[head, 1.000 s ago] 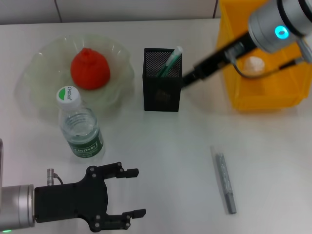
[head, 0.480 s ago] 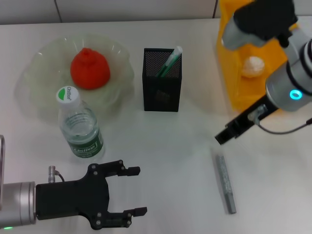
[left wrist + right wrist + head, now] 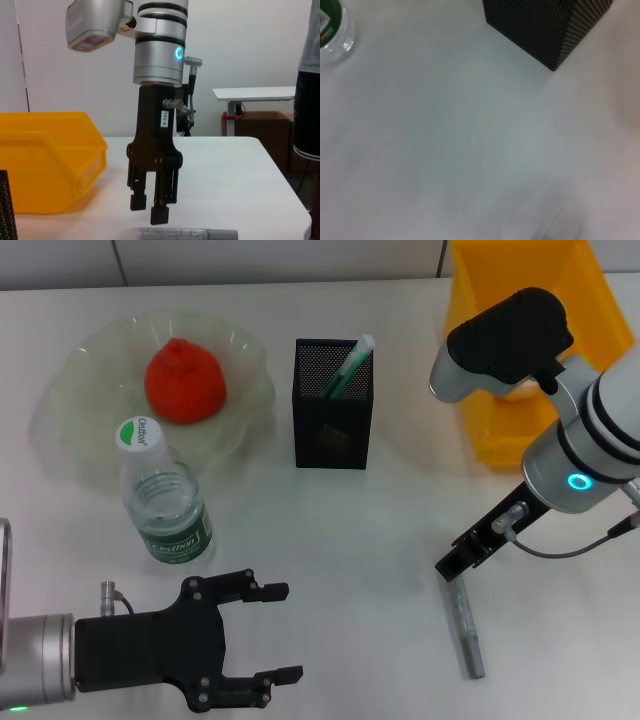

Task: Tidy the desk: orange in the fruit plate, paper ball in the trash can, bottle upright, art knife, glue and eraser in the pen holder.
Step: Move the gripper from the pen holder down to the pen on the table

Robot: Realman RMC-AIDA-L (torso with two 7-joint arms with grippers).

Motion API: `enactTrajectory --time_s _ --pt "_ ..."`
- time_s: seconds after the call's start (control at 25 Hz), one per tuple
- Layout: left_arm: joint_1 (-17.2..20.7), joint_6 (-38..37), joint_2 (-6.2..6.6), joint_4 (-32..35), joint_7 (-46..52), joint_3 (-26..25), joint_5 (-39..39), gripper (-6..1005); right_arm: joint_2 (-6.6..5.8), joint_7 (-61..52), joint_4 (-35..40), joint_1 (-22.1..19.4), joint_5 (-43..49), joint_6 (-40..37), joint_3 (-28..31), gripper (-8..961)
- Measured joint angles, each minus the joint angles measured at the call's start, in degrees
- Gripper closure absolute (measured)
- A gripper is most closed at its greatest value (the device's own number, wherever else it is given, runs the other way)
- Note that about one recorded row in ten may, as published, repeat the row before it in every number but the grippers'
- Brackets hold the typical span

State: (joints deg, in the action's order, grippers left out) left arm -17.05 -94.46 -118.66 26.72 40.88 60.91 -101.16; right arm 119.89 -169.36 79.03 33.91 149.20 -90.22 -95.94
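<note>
The right gripper [image 3: 452,567] is positioned directly above the upper end of the knife [image 3: 464,627], a grey stick lying flat on the table [image 3: 340,540]. Its fingers [image 3: 159,214] are set narrowly apart and nothing is held; contact with the knife cannot be determined. The left gripper [image 3: 283,633] is spread wide and empty, near the upright bottle [image 3: 163,500]. The orange [image 3: 184,381] is seated in the plate [image 3: 80,430]. A green-and-white stick [image 3: 347,365] is housed in the holder [image 3: 333,417], beside the bin [image 3: 490,430].
</note>
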Motion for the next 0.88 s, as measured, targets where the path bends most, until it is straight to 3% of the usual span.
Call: enactTrajectory --time_s 0.88 --pt "-0.09 0.04 -0.14 -0.01 -0.10 0.08 0.00 227 -0.03 0.02 -8.54 3.07 -1.71 4.75 -2.74 378"
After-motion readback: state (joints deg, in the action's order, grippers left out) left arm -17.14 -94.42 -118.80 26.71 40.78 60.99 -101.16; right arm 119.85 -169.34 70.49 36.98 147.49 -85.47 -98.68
